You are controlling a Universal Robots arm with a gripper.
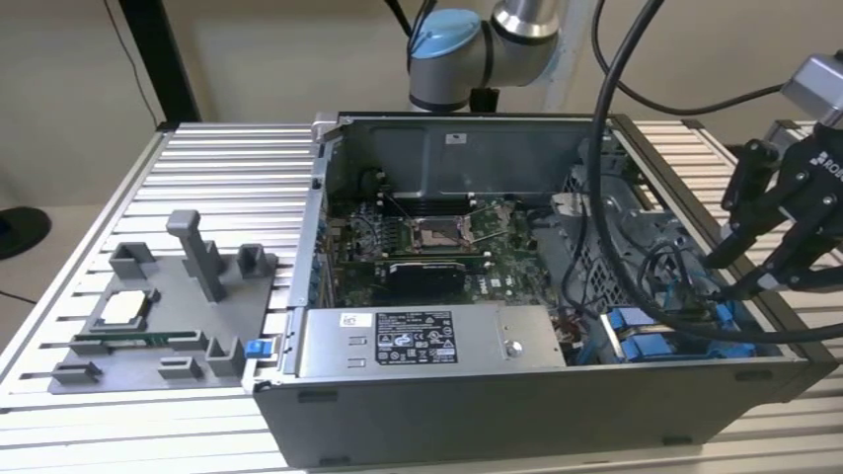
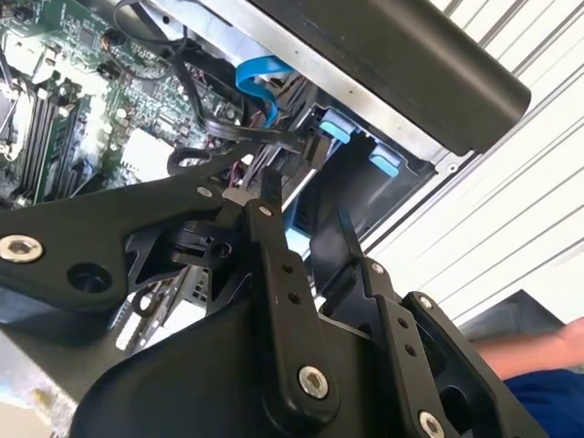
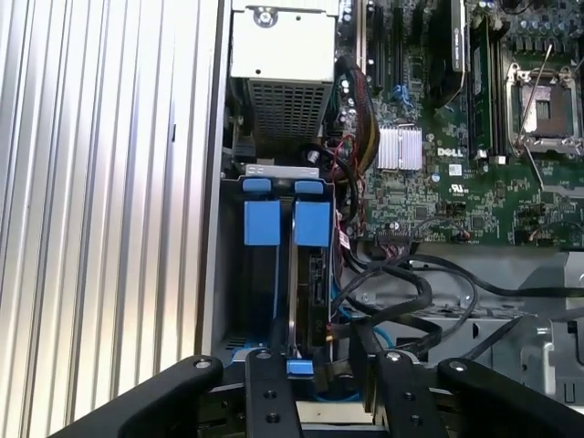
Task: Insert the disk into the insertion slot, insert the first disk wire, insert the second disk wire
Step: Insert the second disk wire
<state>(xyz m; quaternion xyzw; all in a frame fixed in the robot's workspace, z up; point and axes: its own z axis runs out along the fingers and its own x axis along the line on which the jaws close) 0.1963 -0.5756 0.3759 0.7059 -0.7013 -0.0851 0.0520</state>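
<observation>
My gripper (image 1: 748, 275) hangs over the open computer case's front corner on the exterior view's right, fingers apart and pointing down, with nothing clearly held between them. Below it is the insertion slot (image 3: 262, 274), a grey bay with blue tabs (image 3: 311, 224). The disk (image 3: 310, 278) appears to stand edge-on inside the bay, its blue carrier (image 1: 652, 348) showing. In the first wrist view my gripper (image 3: 333, 383) straddles the bay's end, with a small black connector between the fingers. Black wires (image 3: 406, 292) loop beside the bay. A black wire end (image 2: 306, 146) lies just past one fingertip (image 2: 266, 196).
The labelled grey power-supply box (image 1: 421, 341) fills the case's front, and the motherboard (image 1: 435, 242) lies behind it. A grey fixture tray (image 1: 158, 316) with small parts sits on the slatted table (image 1: 224, 168). A person's blue sleeve (image 2: 538, 392) is near the case.
</observation>
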